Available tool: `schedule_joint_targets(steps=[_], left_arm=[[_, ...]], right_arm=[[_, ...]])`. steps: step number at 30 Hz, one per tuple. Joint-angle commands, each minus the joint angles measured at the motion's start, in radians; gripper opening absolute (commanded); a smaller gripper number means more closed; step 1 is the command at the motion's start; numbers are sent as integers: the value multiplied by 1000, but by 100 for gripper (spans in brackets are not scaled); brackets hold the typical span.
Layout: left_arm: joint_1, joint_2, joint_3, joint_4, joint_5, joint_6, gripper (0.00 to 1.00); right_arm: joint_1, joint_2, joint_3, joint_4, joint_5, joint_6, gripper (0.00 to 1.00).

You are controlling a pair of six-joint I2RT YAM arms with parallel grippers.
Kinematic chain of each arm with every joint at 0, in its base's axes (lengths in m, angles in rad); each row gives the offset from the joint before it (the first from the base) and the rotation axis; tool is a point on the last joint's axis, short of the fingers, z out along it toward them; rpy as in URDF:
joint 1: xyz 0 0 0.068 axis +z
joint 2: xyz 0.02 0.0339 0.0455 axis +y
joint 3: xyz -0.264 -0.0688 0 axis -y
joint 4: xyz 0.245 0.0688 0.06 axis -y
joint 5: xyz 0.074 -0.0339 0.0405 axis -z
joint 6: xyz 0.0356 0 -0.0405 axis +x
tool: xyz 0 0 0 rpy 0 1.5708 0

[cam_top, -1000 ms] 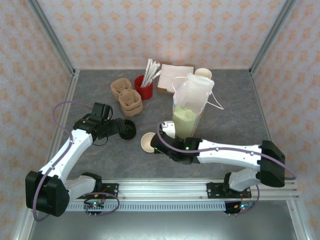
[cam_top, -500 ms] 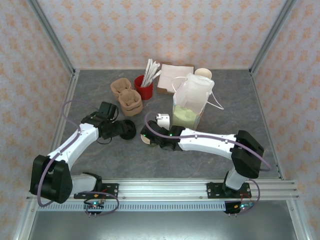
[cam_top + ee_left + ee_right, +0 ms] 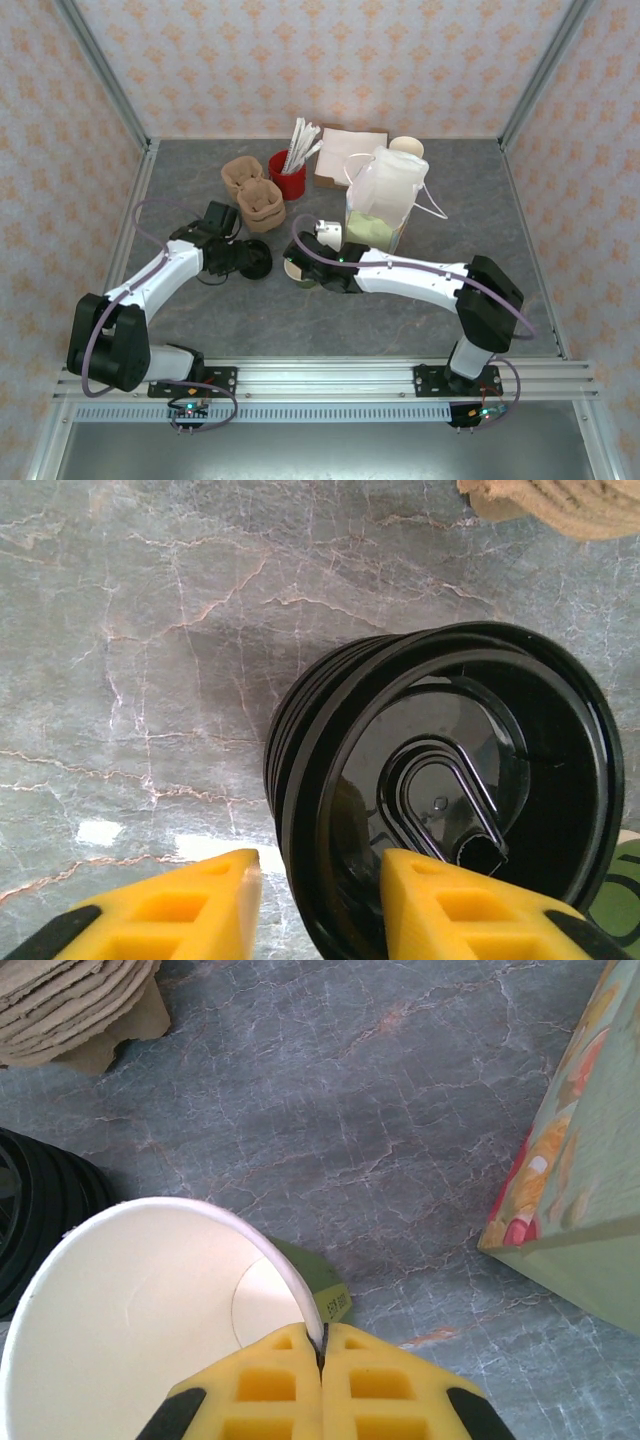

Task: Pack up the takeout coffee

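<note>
The takeout coffee cup [image 3: 150, 1300] hangs in your right claw [image 3: 322, 1335], whose yellow fingers are clenched on its rim. Its open mouth shows a cream inside and an olive-green outside. It is at the near middle of the table [image 3: 250, 320], just beside the black lids [image 3: 450, 780] on its left; you cannot tell whether it touches the stone. Your left claw [image 3: 320, 865] stands parted astride the lids' rim, with a sliver of table showing beside one finger, so it clamps nothing. Farther back on the right stands the paper bag [image 3: 385, 190]. Behind the lids lie cardboard trays [image 3: 255, 195], then a red cup [image 3: 287, 178] of stirrers.
</note>
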Motion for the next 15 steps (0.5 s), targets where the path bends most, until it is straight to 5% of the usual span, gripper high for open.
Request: schedule_joint_targets(steps=[1, 15], left_arm=[[-6, 10, 37, 9, -8, -12, 34], [-7, 15, 40, 6, -12, -20, 24]], right_arm=[[-15, 13, 30, -19, -9, 11, 3], [-30, 28, 38, -12, -46, 14, 13]])
